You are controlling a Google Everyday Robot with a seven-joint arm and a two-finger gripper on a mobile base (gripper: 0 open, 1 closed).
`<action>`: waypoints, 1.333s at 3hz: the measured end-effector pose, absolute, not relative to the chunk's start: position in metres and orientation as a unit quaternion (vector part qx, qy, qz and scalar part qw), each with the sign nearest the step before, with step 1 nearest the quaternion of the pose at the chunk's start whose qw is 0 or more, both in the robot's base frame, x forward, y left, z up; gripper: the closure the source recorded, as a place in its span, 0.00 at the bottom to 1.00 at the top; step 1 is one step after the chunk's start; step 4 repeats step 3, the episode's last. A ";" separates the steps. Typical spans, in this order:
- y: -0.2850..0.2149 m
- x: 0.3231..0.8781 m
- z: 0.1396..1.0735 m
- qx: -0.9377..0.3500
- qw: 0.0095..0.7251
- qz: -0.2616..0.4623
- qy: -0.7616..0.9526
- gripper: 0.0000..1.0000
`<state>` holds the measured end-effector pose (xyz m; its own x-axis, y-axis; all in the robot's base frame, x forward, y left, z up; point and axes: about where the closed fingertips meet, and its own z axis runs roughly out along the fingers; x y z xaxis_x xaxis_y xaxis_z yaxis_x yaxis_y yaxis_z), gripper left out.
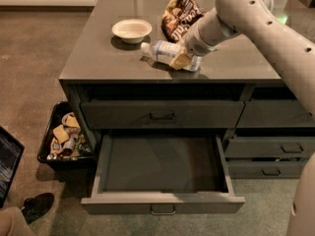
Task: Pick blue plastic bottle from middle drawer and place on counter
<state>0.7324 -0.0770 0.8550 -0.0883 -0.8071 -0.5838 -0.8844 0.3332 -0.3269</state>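
Note:
The blue plastic bottle [162, 52] lies on its side on the counter [108, 58], white cap pointing left, just right of a bowl. My gripper [186, 59] is at the bottle's right end, down at the counter surface, opening around the bottle, with a tan finger [180, 61] across the bottle's near side. The middle drawer [162, 200] is pulled wide open below, and its dark interior holds nothing.
A white bowl [131, 30] and a crinkled brown snack bag [179, 14] sit on the counter behind the bottle. A black bin [55, 132] of snacks stands on the floor at the left. A person's shoe [37, 204] is at the bottom left. The other drawers are closed.

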 end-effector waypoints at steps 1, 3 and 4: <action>-0.075 0.734 0.856 -0.578 0.350 0.061 0.735 0.11; -0.072 0.735 0.854 -0.587 0.338 0.074 0.732 0.00; -0.072 0.735 0.854 -0.587 0.338 0.074 0.732 0.00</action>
